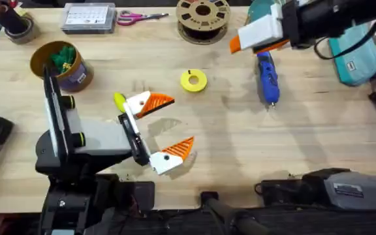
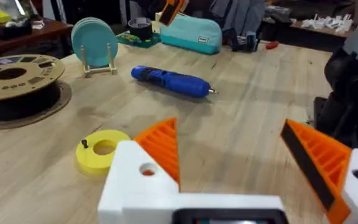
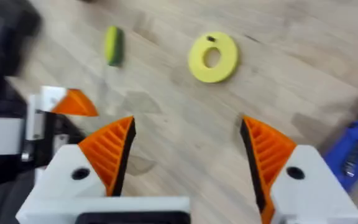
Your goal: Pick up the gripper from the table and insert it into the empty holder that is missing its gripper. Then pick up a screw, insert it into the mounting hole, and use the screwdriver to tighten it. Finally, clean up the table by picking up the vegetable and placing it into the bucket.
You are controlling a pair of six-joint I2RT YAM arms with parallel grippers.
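- Left gripper (image 1: 156, 129) sits low over the table with its fingers spread wide and nothing between them; both of its white blocks carry orange wedges.
- Right gripper (image 3: 185, 158) hangs high near the screwdriver (image 1: 267, 77), fingers apart, empty; both wedges are in place here too.
- With all four wedges seemingly mounted, I judge the insertion done and the screw step next.
- The screw (image 2: 84, 144), a tiny dark speck, rests on the yellow ring (image 1: 193, 80). Wide ribbed pads could easily flick it off the ring or nudge the ring itself.
- The screwdriver lies flat, just beside the right gripper; a careless grab may roll it.
- The vegetable (image 1: 119, 101) lies touching or nearly touching the left gripper's far finger, so a sweep of that arm could knock it away.
- The bucket (image 1: 61, 65) stands near the left arm's upright link and already holds green items; a swinging elbow might bump it.
- Count: one screw, one ring, one screwdriver, one vegetable, one bucket, two grippers, four orange wedges.
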